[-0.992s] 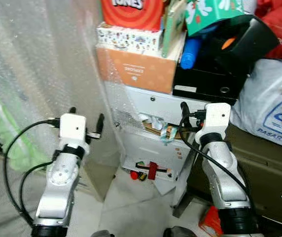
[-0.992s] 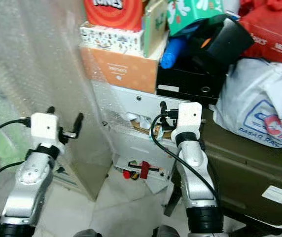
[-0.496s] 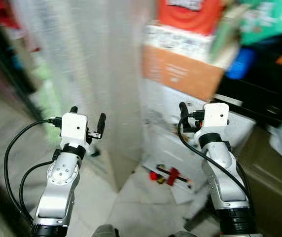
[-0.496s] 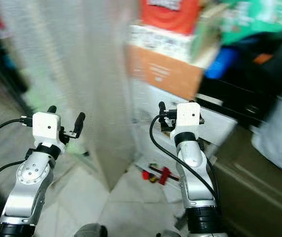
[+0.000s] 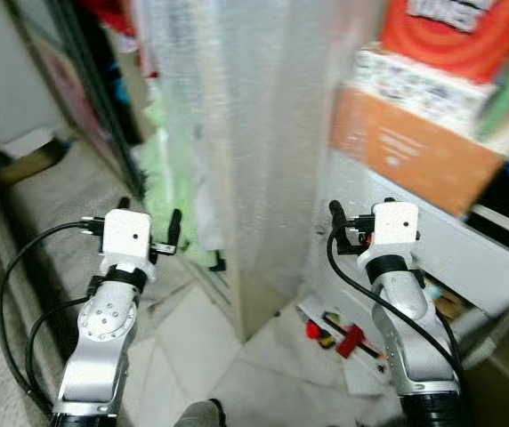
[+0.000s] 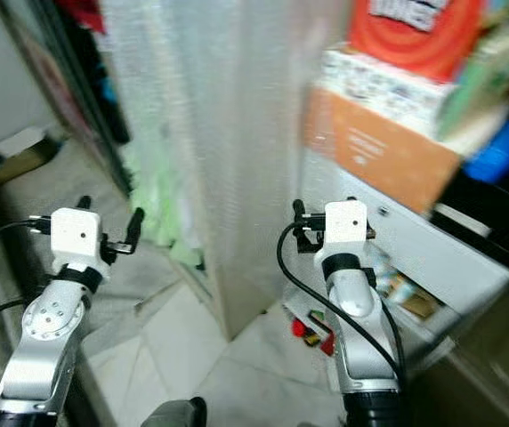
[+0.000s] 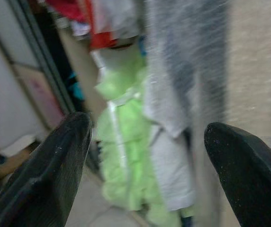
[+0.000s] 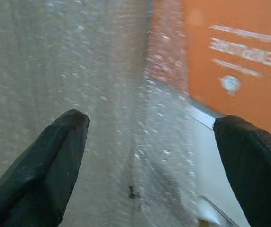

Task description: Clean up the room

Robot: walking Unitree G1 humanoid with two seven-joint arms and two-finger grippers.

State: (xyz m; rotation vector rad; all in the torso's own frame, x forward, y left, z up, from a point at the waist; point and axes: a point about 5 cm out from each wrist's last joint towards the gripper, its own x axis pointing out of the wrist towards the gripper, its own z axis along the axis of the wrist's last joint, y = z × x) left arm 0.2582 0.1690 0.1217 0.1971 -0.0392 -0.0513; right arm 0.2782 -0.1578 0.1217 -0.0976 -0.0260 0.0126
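Cluttered and blurred, the room shows a pale tiled floor [image 5: 237, 356] with a tall panel wrapped in bubble wrap [image 5: 254, 133] standing upright at its middle. Beside that panel, on the robot's right, an orange cardboard box [image 5: 406, 151] sits on a white cabinet [image 5: 468, 258], with a patterned box and a red square-cornered box [image 5: 455, 31] stacked above it. Small red and black items [image 5: 339, 334] lie on the floor at the cabinet's foot, near the right arm. To the left of the panel, light green fabric [image 5: 170, 187] hangs down beside a dark frame. Both silver arms are raised in front of the robot. The left gripper [image 7: 147, 165] has its two black fingers spread wide, holding and touching nothing, and faces the green fabric. The right gripper [image 8: 149, 165] is likewise spread wide and empty, aimed at the bubble wrap and the orange box.
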